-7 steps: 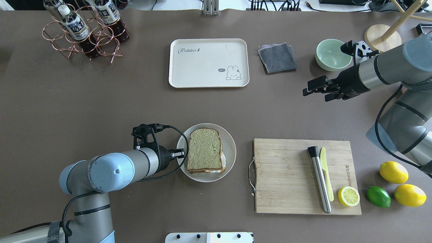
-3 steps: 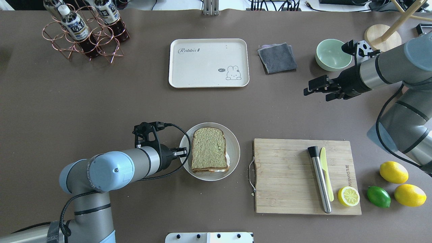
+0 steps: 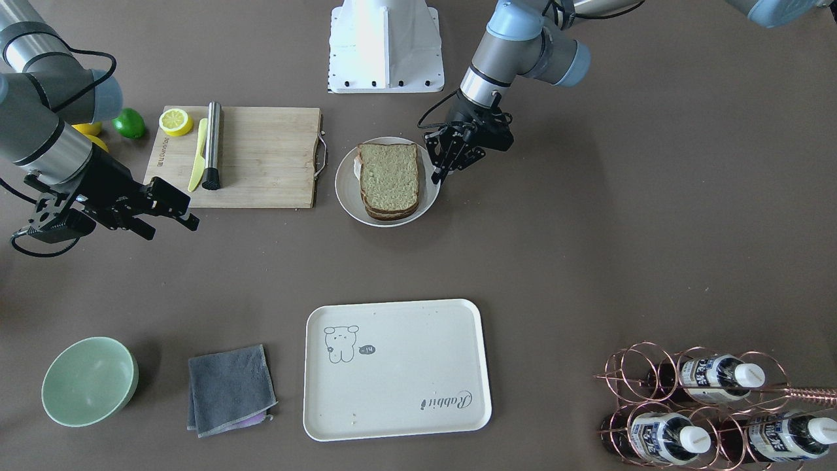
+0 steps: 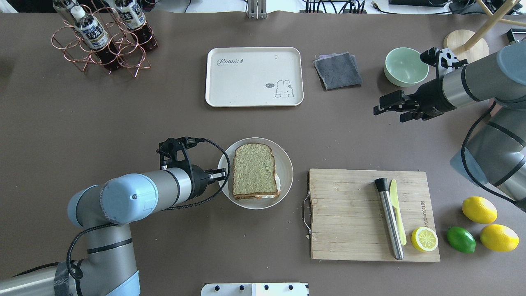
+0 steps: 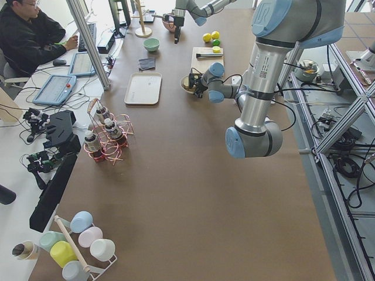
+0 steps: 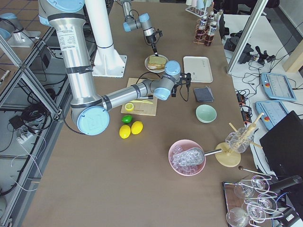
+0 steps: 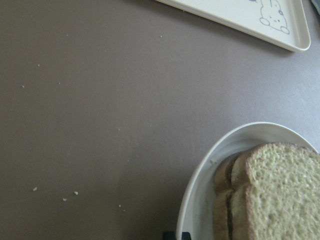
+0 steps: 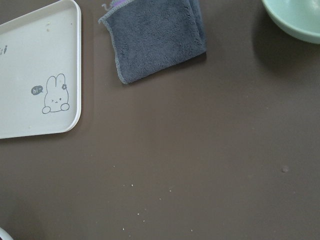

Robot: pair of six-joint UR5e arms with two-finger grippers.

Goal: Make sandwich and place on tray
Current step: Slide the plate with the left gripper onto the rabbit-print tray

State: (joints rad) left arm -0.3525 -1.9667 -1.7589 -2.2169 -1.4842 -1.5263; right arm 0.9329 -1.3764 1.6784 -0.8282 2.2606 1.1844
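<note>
1. In the overhead view the left gripper (image 4: 224, 175) sits at the 9 o'clock edge of the round white plate (image 4: 287, 164). Its jaws are drawn close together, pinching the plate's rim.
2. The left wrist view shows that rim close up, with a dark fingertip (image 7: 175, 234) against it at the frame's bottom edge.
3. The sandwich (image 4: 254, 170) lies flat on the plate, both bread slices stacked. A sliver of white egg peeks out at its 5 o'clock corner.
4. The tray (image 4: 246, 78) lies at 12 o'clock from the plate, well apart from it, and holds no sandwich.
5. The right gripper (image 4: 388, 115) hangs over bare table (image 4: 349, 135) at about 2 o'clock from the plate. Its jaws are spread wide, holding and touching nothing.
6. From the right gripper, the grey cloth (image 4: 337, 70) lies at about 10 o'clock and the green bowl (image 4: 406, 65) at about 1 o'clock.
7. The wooden cutting board (image 4: 349, 213) lies at about 4 o'clock from the plate, just beside it and not touching.
</note>
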